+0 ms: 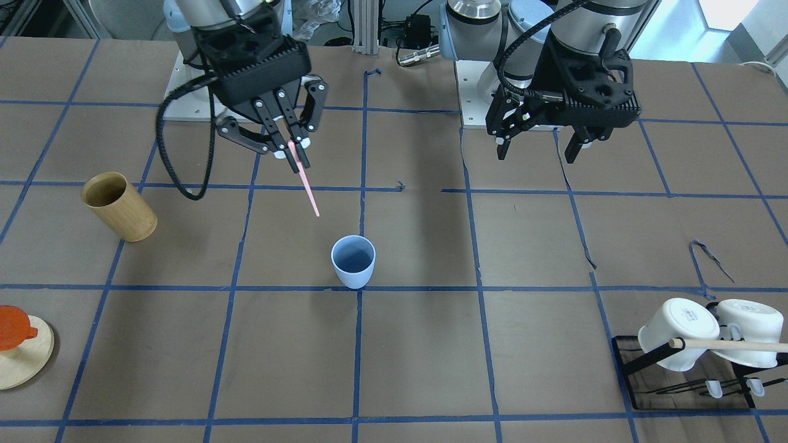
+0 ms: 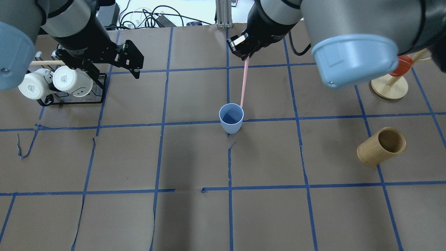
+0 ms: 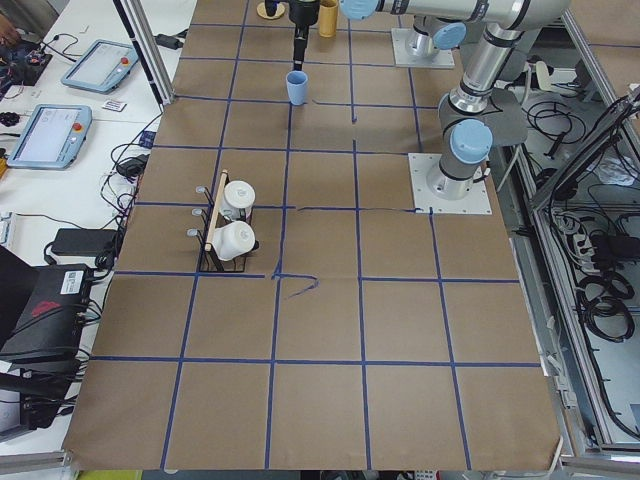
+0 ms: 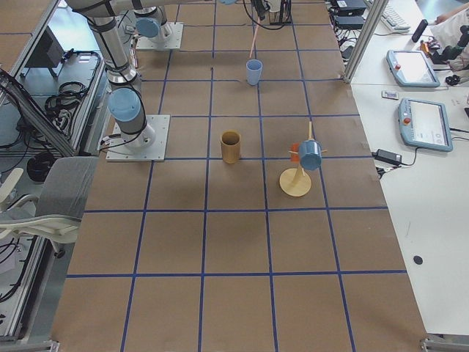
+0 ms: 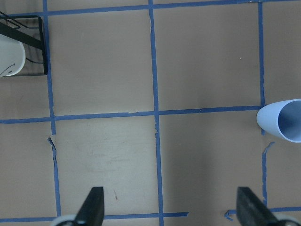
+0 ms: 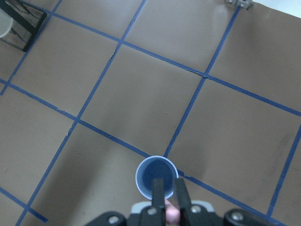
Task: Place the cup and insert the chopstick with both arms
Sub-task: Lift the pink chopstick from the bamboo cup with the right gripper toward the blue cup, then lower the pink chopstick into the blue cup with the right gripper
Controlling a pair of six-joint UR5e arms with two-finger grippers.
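Note:
The pale blue cup (image 1: 353,261) stands upright near the table's middle; it also shows in the overhead view (image 2: 231,118) and at the right edge of the left wrist view (image 5: 282,126). My right gripper (image 1: 295,147) is shut on a thin pink chopstick (image 1: 308,191), held above and behind the cup. The stick (image 2: 243,83) slants down toward the cup, its lower tip above the rim. In the right wrist view the shut gripper (image 6: 170,195) hangs over the cup (image 6: 156,176). My left gripper (image 1: 537,152) is open and empty, off to the cup's side, its gripper (image 5: 171,209) over bare table.
A tan wooden cylinder (image 1: 120,206) stands at my right. A round wooden stand (image 1: 18,363) with an orange cup is beyond it. A black rack (image 1: 640,360) with white mugs (image 1: 677,332) and a long beige rod (image 1: 732,344) is at my left.

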